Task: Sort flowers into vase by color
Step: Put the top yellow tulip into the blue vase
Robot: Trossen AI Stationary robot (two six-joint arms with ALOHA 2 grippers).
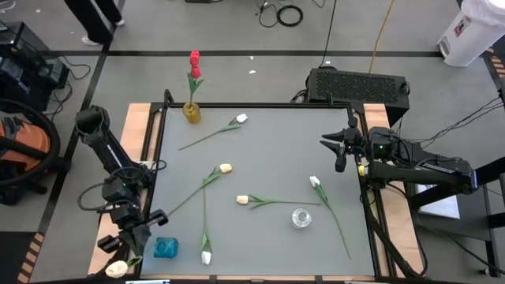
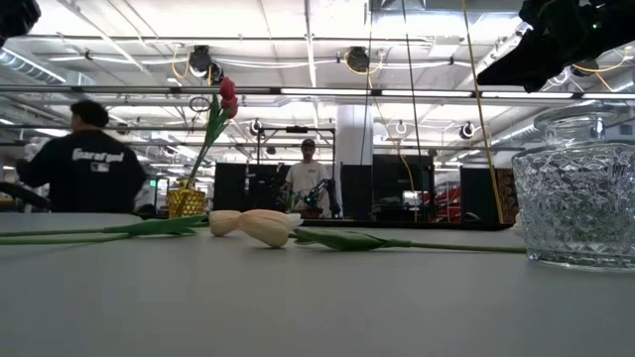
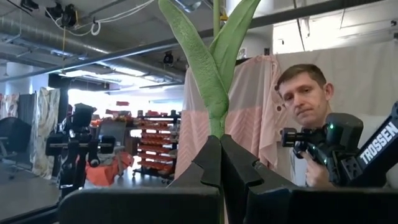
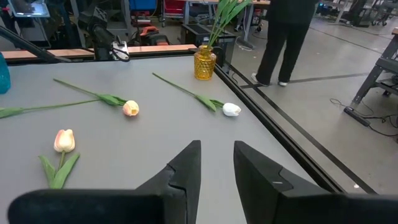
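My left gripper [image 1: 132, 254] is at the table's near left corner, shut on a tulip whose cream head [image 1: 117, 268] shows just beyond the fingers. The blue vase [image 1: 166, 247] stands beside it. The yellow vase [image 1: 192, 112] at the far left holds red tulips [image 1: 194, 63]. A clear glass vase [image 1: 301, 218] stands near the middle right. Several white and cream tulips lie flat on the grey table, among them a white one [image 1: 241, 118] and two cream ones [image 1: 226, 168] [image 1: 242, 200]. My right gripper [image 1: 339, 150] hangs open at the right edge, with nothing between its fingers [image 4: 186, 165]. My left gripper pinches the tulip's green stem [image 3: 216, 130] between its two fingertips, just below where the leaves [image 3: 211, 68] branch off. The fingers lie across the stem. The flower is lifted clear of the table, and its leaves rise past the fingertips in the wrist view.
A black frame [image 1: 260, 105] borders the grey table. More tulips lie near the front [image 1: 206, 257] and toward the right [image 1: 315, 181]. A person [image 3: 308, 93] faces the left wrist camera, and other people stand in the room behind [image 2: 84, 159].
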